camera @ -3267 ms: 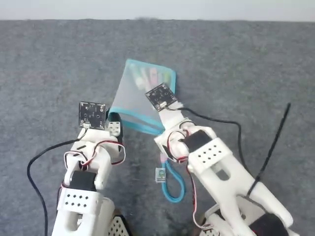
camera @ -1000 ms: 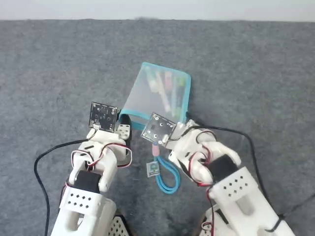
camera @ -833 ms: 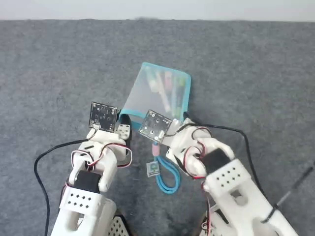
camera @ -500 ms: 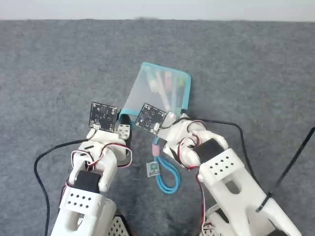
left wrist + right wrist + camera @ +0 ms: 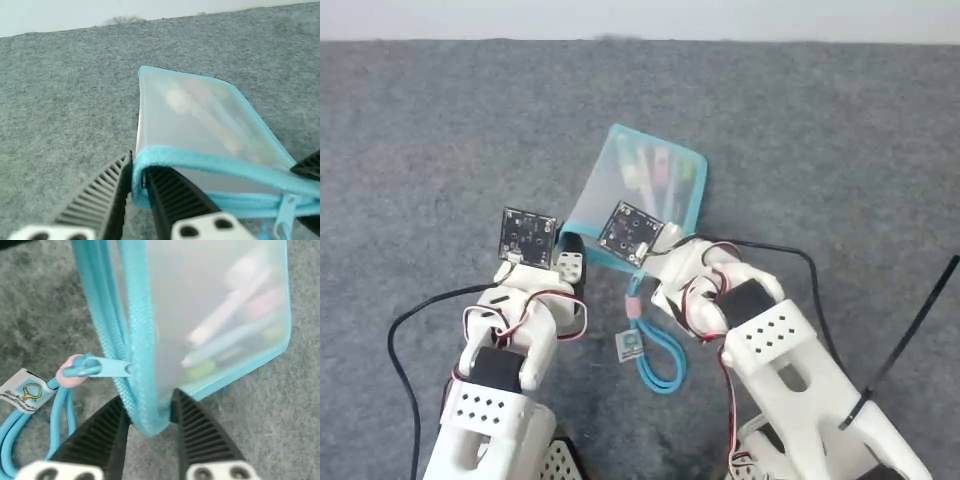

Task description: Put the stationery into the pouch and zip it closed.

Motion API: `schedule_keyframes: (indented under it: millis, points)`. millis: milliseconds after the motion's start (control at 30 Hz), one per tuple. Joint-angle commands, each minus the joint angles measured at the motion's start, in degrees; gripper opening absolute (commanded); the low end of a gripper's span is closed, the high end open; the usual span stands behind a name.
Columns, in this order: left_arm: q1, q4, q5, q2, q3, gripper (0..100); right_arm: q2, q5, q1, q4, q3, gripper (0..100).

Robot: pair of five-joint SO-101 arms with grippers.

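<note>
Pouch (image 5: 630,185): translucent, stationery (image 5: 227,302) inside.
Left pincer (image 5: 136,187): clamped on pouch's 8 o'clock corner.
Right pincer (image 5: 147,425): clamped on pouch's 6 o'clock corner.

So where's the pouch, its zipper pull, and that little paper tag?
pouch (image 5: 638,180), high view, on its see-through side.
zipper pull (image 5: 109,368), right wrist view, on the flat blue tab.
paper tag (image 5: 630,346), high view, on its face.

We note a grey felt-like table covering (image 5: 430,120), evenly lit, meeting a plain white wall (image 5: 770,18) along its far edge.
</note>
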Motion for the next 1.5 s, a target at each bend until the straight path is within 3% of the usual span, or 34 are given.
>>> schedule_keyframes:
  millis: [0, 300, 467, 600, 900, 1167, 1467]
  points:
    - [-0.18, -1.58, -1.05, -0.62, -1.80, 1, -0.40, -1.93, 0.22, -0.57, -3.34, 0.7]
    - [3.16, -0.62, -1.14, -1.14, -2.42, 3, 0.04, -10.90, 0.75, -2.68, -3.34, 0.6]
    - [4.31, 7.47, -1.14, -1.14, -7.69, 12, 0.04, -14.15, 4.88, -3.91, -3.34, 0.6]
    - [6.59, 12.75, -1.14, -1.14, -11.21, 11, 0.04, -16.97, 6.64, -4.53, -3.34, 0.6]
    - [6.68, 13.19, -1.14, -1.14, -12.09, 12, 0.13, -17.32, 6.73, -3.21, -4.57, 0.6]
    - [6.24, 17.93, -0.79, -1.23, -16.13, 32, 0.13, -17.32, 6.46, -2.51, -4.57, 0.6]
    - [3.69, 20.66, -1.14, -5.89, -17.89, 33, 1.19, -17.32, 6.81, -1.98, -6.24, 0.6]
